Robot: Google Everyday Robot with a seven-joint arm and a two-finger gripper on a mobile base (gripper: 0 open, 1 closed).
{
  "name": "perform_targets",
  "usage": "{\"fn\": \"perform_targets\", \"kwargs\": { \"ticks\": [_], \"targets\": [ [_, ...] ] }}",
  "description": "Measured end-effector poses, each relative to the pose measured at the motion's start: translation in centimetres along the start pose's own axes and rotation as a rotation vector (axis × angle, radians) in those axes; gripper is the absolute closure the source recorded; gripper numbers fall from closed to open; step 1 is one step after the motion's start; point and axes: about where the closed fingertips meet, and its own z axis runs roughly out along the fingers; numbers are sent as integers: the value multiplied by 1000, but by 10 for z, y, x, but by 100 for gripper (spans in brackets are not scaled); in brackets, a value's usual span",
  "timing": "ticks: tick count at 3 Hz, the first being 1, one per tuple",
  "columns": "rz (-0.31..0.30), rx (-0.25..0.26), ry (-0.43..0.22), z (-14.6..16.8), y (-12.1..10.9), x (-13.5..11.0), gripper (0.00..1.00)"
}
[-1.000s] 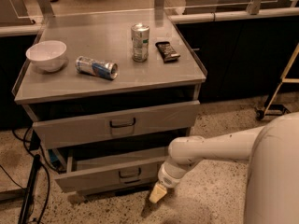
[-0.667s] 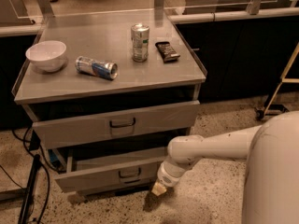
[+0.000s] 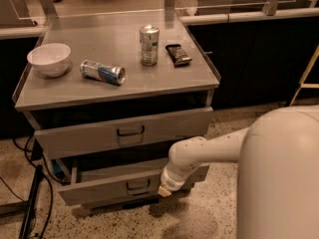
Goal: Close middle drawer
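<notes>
Since the frame a second earlier, the gripper (image 3: pixel 166 189) on the white rounded arm (image 3: pixel 209 151) has been moved level from just above the speckled floor (image 3: pixel 209 218) toward 12 o'clock. It is now recorded at the front of the grey metal middle drawer (image 3: pixel 94 189), between 3 and 4 o'clock of the drawer's small dark centre handle (image 3: pixel 138 184). Contact looks likely but cannot be confirmed. Whether the gripper is spread or pressed together cannot be told; only a pale tip is seen.

Middle drawer: shallow tray and low flat front, noted pulled out toward 6 o'clock, well beyond the taller-fronted grey drawer (image 3: pixel 84 137) above it. No clear inward travel is noted between frames, so the drawer is taken as unmoved.

Grey cabinet top (image 3: pixel 124 91), left to right:
- A white ceramic bowl (image 3: pixel 49 59) is seen at 9 o'clock.
- A blue-and-silver can (image 3: pixel 102 72) is lying on its side, near the bowl at its 4 o'clock.
- A silver can (image 3: pixel 149 45) is standing upright toward 1 o'clock.
- A dark flat packet (image 3: pixel 178 54) is lying just beside that can, at its 3 o'clock.

None of these is seen displaced.

Judgement: the approach is taken as finished and the push as not yet effective. A steady push toward 12 o'clock is called for. Because the gripper sits right of the handle, the tray may be skewed on its runners.
</notes>
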Motion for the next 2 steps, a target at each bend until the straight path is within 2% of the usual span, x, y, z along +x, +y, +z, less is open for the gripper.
{"fn": "perform_targets", "kwargs": {
  "ticks": [2],
  "targets": [
    [-16, 121, 36, 8, -26, -16, 100]
  ]
}}
